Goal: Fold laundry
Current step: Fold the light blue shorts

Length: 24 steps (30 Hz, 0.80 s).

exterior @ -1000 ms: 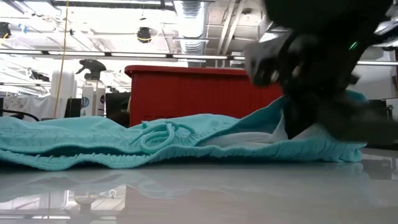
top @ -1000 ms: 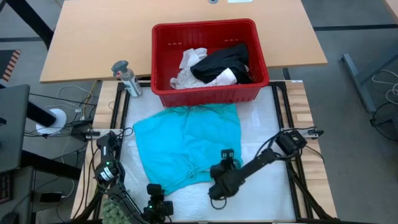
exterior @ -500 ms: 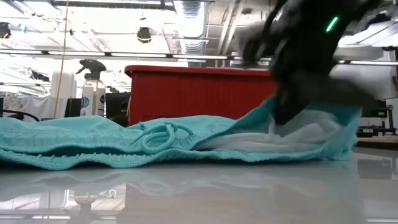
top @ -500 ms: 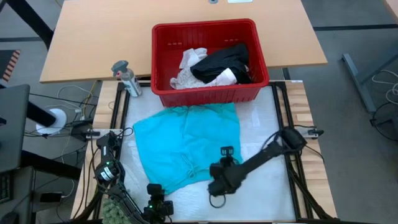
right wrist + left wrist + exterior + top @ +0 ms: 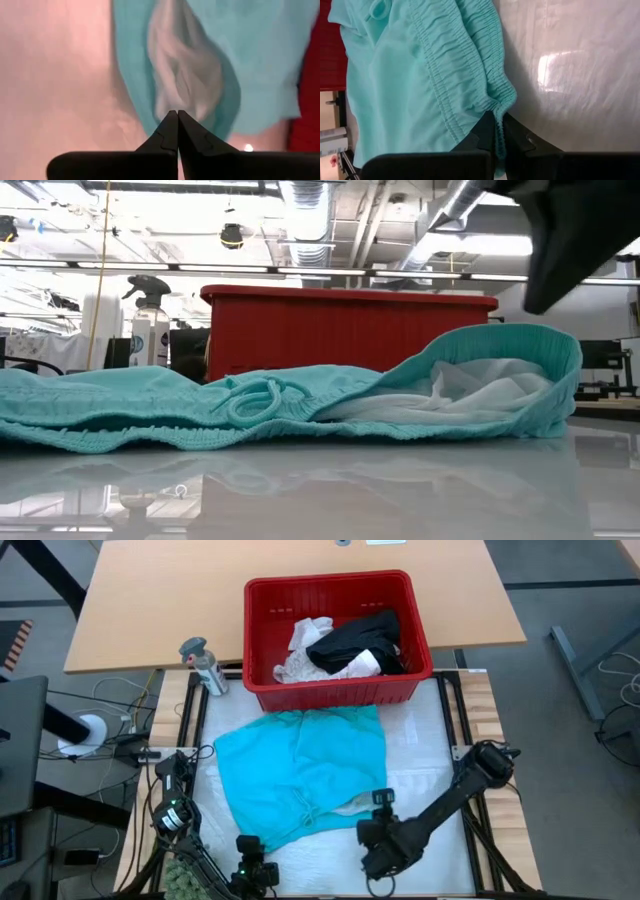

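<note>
Since a second ago the right gripper point(image 5: 378, 848) is pulling back toward the near right of the mat, off the teal shorts point(image 5: 300, 775), its fingers point(image 5: 172, 131) pressed together on nothing; the waist opening it was at is now standing open with the white lining point(image 5: 470, 385) showing. Meanwhile the left gripper point(image 5: 496, 142) is waiting at the near edge, clenched, apparently with a bit of the shorts' gathered waistband point(image 5: 470, 70) between its fingertips.

Judging from this, the main risk is that the raised waistband is slumping unevenly and the lining is staying exposed, so any fold made now would be trapping a crease. A pull by the left arm could also be dragging the whole garment nearer instead of flattening it.

Farther back, the red basket point(image 5: 262, 640) is sitting touching the shorts' far edge, holding a black garment point(image 5: 355, 642) and white cloth point(image 5: 305, 635), leaving little room to spread that way. A spray bottle point(image 5: 203, 665) is standing far left, clear of the work
</note>
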Tool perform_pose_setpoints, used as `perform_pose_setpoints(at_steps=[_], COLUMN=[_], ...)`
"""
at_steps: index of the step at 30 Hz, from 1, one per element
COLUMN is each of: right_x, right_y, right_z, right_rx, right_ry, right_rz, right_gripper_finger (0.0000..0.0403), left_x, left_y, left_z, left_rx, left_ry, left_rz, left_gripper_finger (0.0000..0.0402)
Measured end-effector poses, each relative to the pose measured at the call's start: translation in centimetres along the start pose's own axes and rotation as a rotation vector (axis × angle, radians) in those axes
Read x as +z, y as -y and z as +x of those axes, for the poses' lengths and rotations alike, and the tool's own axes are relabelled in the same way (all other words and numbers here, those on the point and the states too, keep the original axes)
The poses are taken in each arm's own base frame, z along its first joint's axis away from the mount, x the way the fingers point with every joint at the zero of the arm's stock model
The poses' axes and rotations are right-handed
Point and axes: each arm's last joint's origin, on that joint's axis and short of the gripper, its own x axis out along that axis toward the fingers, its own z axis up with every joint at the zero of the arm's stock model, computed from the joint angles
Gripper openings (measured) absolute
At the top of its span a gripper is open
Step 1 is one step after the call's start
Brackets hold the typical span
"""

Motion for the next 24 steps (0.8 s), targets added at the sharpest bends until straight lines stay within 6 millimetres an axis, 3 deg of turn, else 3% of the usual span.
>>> perform_pose_setpoints(at_steps=[6,11,17,24], right_x=[-2.4,-3.9,-4.9,-4.6], right_y=[-1.6,-3.1,-3.3,-2.3], right_z=[-0.7,-0.9,1.2,2.9], right_rx=[-0.039,-0.053,-0.108,-0.171], right_ry=[-0.08,-0.064,-0.078,-0.072], right_rz=[-0.033,-0.051,-0.056,-0.004], right_gripper_finger=[0.0076,0.0162,0.0269,0.0296], left_x=[0.0,0.0,0.0,0.0], left_y=[0.0,0.0,0.0,0.0], left_z=[0.0,0.0,0.0,0.0], left_rx=[0.001,0.001,0.001,0.001], left_ry=[0.002,0.003,0.002,0.002], left_rz=[0.006,0.012,0.017,0.016], left_gripper_finger=[0.0,0.0,0.0,0.0])
